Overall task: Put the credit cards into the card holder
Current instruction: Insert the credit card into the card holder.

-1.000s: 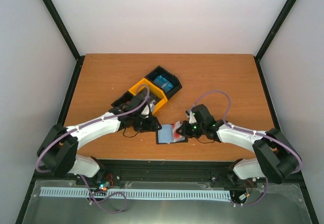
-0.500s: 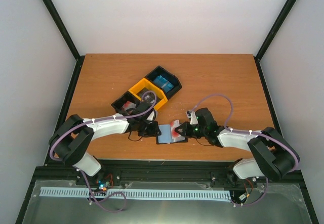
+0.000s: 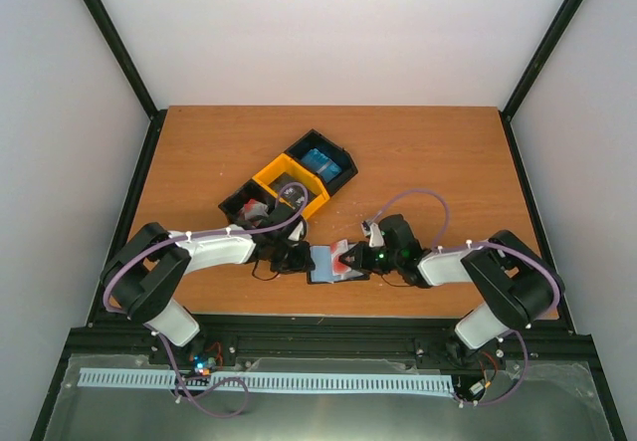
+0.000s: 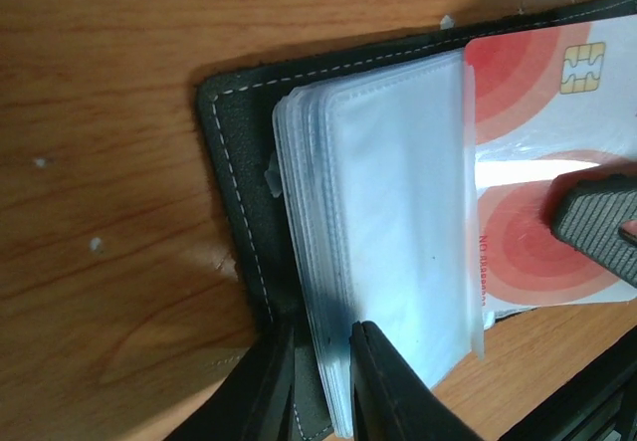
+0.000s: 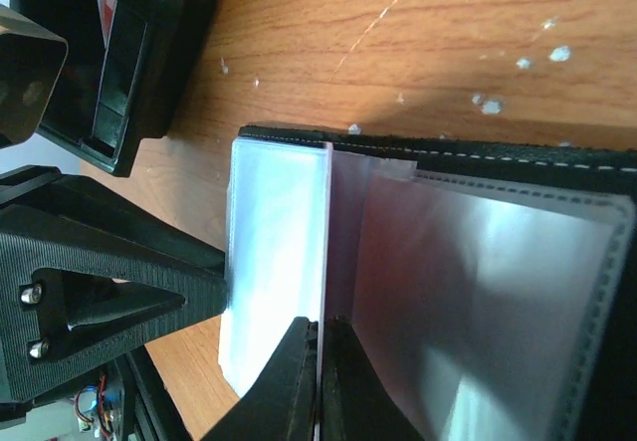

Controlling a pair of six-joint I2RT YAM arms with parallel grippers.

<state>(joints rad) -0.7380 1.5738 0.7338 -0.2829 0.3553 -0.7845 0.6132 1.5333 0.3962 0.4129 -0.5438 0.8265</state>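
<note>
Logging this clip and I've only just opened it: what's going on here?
Both arms are working on the open holder. The left hand is closing on its stack of clear sleeves. The right hand grips a red-and-white card, whose edge is at the sleeves' opening. Most of the card sticks out, so it is not yet in. A black-and-yellow tray with blue cards sits behind.

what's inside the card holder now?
In the card holder: clear sleeves, with the left gripper closing on them, and a red-and-white card, held by the right gripper, its edge tucked under the top sleeve. The sleeves hide how far in.
</note>
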